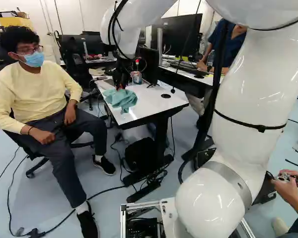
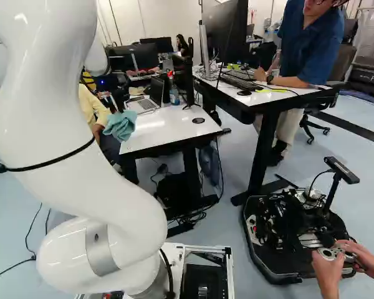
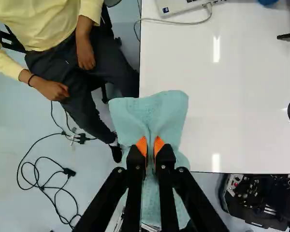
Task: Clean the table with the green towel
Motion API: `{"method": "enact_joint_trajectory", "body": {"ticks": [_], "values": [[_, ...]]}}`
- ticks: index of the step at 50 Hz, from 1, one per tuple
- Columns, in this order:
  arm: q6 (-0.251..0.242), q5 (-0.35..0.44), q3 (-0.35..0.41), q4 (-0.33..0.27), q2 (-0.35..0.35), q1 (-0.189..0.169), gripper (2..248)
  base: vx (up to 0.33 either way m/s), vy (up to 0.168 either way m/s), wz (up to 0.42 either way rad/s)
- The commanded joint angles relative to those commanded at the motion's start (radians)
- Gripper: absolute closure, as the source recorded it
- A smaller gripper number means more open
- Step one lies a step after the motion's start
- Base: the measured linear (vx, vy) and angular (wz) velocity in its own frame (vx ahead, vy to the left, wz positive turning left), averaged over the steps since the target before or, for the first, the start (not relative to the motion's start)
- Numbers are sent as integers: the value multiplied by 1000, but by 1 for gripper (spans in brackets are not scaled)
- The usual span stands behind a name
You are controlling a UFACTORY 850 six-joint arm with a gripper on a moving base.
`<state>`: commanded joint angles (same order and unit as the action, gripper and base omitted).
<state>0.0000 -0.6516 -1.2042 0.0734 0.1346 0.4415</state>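
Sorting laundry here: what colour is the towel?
The towel is pale blue-green; it shows best in the wrist view.

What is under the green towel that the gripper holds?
Seen from the wrist, the towel in the gripper hides one corner of the white table and reaches out past its edge. Anything else beneath is covered, so I cannot tell.

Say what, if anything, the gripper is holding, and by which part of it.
The towel, pinched by a gathered fold near its middle, between the gripper's two orange pads; the rest is loose.
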Motion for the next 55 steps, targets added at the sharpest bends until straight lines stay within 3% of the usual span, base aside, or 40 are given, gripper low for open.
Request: {"method": "enact_joint_trajectory", "body": {"ticks": [36, 55], "values": [[0, 87, 85, 0, 15, -14, 211, 0, 0, 0], [0, 147, 88, 0, 60, -15, 211, 0, 0, 0]]}}
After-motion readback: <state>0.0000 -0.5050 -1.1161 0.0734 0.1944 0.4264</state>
